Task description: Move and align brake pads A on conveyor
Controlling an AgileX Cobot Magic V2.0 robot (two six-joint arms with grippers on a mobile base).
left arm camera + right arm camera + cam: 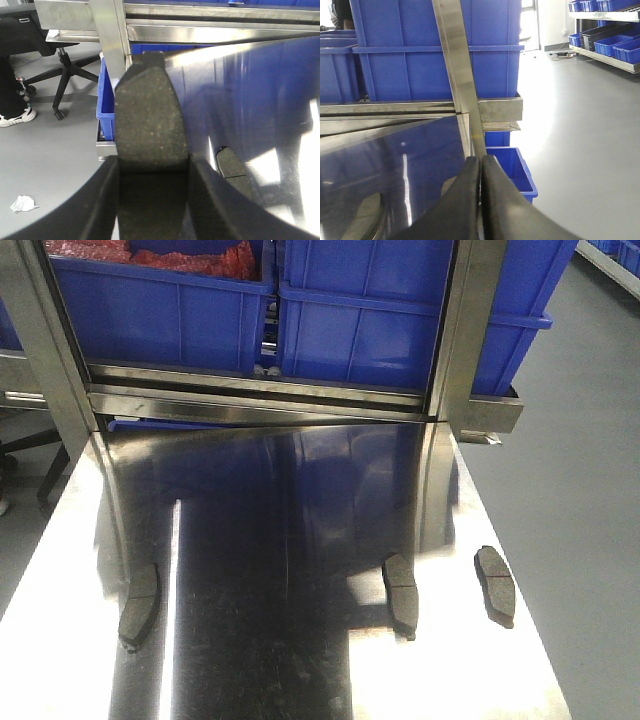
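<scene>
Right pad (495,583) hugs the tabletop's (280,520) right edge, middle pad (401,592) is near it, and left pad (138,605) sits well apart across bare steel. All three run lengthwise toward the rack (260,400). Left hand (152,169) clamps a fourth pad (150,115), pointing forward too. Right hand (481,165) is pinched together, empty.

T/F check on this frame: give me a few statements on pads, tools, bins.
1. Three pads lie on the steel table: left pad, middle pad, right pad. True.
2. The left tool grips a fourth pad. True.
3. The right tool is wide open. False: its fingers are pressed together with nothing between them.
4. The bins behind the table are green. False: they are blue.
</scene>
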